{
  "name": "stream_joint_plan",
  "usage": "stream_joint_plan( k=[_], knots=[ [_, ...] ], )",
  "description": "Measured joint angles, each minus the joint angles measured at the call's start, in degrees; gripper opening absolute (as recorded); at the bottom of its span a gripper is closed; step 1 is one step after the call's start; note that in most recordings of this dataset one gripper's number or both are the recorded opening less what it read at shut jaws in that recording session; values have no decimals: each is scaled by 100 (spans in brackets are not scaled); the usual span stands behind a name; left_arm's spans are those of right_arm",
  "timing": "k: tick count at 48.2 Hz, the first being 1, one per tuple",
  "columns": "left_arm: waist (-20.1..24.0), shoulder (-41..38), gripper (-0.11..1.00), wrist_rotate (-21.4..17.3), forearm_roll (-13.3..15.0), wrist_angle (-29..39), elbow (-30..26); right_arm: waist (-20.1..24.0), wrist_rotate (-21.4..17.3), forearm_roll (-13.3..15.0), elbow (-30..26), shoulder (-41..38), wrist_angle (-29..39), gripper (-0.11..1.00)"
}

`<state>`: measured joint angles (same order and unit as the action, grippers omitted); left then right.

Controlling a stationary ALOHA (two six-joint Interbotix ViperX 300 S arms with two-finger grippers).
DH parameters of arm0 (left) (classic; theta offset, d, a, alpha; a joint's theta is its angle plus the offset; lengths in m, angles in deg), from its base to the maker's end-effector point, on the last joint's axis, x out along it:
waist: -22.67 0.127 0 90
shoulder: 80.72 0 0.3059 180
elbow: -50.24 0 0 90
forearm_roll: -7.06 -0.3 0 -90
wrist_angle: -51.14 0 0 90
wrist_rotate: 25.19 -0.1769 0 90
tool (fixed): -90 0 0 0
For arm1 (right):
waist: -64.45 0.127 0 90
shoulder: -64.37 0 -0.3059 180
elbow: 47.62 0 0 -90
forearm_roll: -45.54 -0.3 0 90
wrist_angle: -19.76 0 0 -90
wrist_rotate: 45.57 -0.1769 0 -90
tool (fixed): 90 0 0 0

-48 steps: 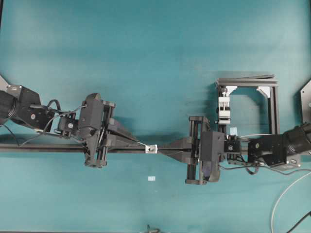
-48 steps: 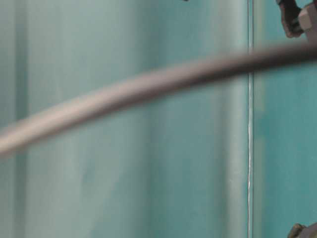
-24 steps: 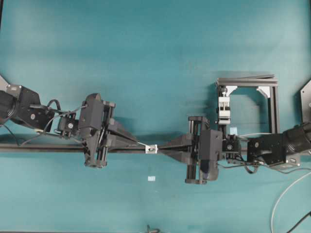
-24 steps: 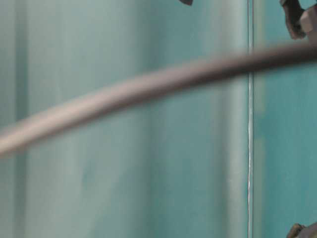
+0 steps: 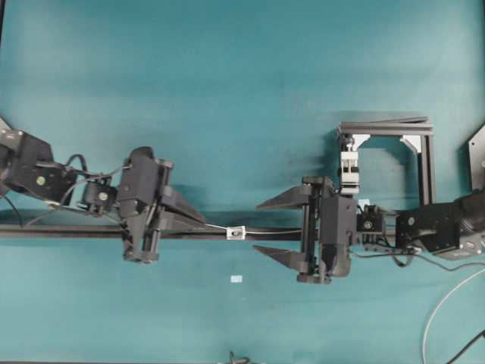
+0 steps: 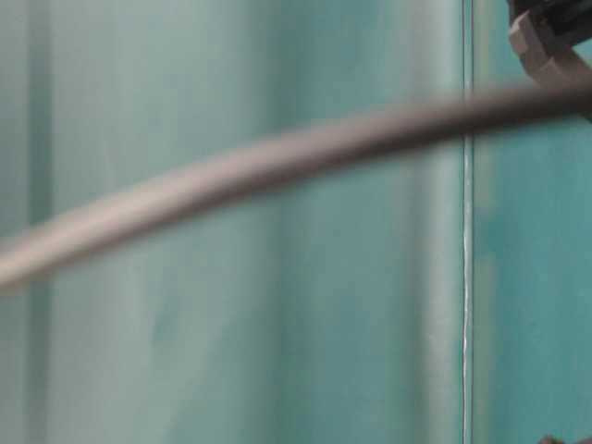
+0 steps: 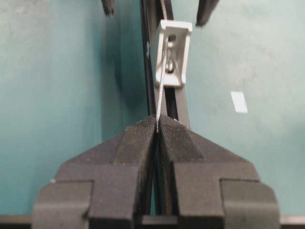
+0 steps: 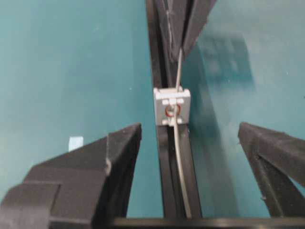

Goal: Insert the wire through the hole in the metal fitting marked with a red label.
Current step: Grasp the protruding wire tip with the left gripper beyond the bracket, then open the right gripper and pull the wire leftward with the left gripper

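The metal fitting [image 5: 236, 232] sits on a black rail [image 5: 76, 231]; in the right wrist view the metal fitting [image 8: 172, 106] shows a red ring around the hole [image 8: 172, 111]. The thin wire [image 8: 179, 157] passes through that hole and lies along the rail toward me. My left gripper [image 7: 157, 125] is shut on the wire [image 7: 162, 81] just short of the fitting [image 7: 171, 52]. My right gripper [image 5: 259, 227] stands wide open on the fitting's other side, its fingers [image 8: 119, 162] either side of the rail and touching nothing.
A black frame [image 5: 426, 167] with a white clamp block [image 5: 348, 168] stands at the back right. A small white tag [image 5: 236, 279] lies in front of the rail. A pale cable [image 5: 436, 311] curves at the bottom right. A blurred grey cable [image 6: 277, 162] crosses the table-level view.
My right gripper has opened wide and drawn back to the right, away from the fitting. The left arm has shifted slightly left, still shut on the wire.
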<state>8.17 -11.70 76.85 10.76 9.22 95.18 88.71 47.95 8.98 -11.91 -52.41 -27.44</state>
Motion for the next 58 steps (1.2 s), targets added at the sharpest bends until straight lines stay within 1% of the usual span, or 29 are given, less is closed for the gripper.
stream_joint_plan(
  k=[16,26,32,42,53,58],
  knots=[
    [0,765,-10,0,0,176,642,0,0,0,88,18,53,92],
    [0,1222,-10,26,0,501,976,0,0,0,105,26,44,92],
    [0,1485,-10,132,0,703,1151,0,0,0,105,26,53,92],
    [-9,1846,-10,431,0,923,1468,-9,0,0,114,35,53,92],
    [-9,2083,-10,475,0,1292,1529,-9,0,0,132,88,79,92],
    [-9,2109,-10,475,0,1336,1529,-9,0,0,132,97,70,92]
  ],
)
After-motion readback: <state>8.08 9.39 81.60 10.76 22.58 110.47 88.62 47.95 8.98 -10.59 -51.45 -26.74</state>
